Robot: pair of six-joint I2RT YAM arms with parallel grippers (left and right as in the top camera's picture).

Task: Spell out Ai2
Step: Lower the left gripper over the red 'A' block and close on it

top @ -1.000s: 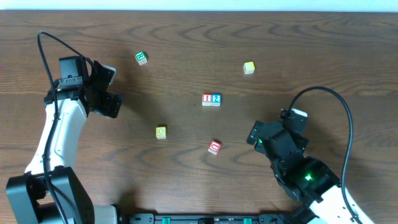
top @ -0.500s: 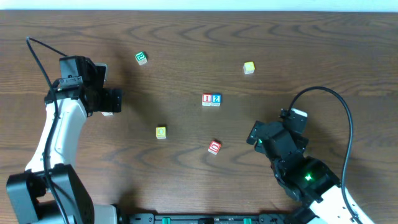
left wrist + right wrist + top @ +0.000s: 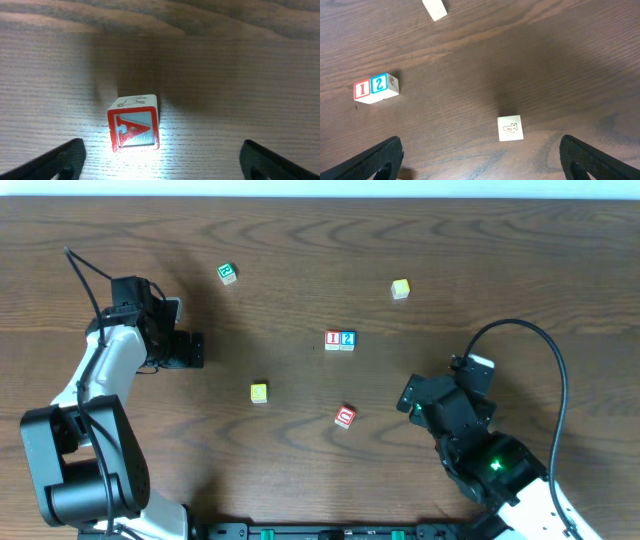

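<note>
At the mouth of the wide-spread left gripper (image 3: pixel 186 348), toward 7 o'clock in the wrist view, the A cube (image 3: pixel 133 123) is seen untouched, its red-framed A turned upright to the camera; as a cube, no long axis is offered. The I cube (image 3: pixel 332 339) and 2 cube (image 3: pixel 347 339), touching, are found well apart at 3 o'clock, and the right gripper (image 3: pixel 410 398), likewise wide and empty, is judged the farther arm from the A cube.

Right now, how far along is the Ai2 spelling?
Done: I cube and 2 cube sit side by side, touching. In hand: left gripper is open around the A cube, not yet gripping. Left: grasp A and set it against the I's free side. Right gripper is open, holding nothing.
</note>
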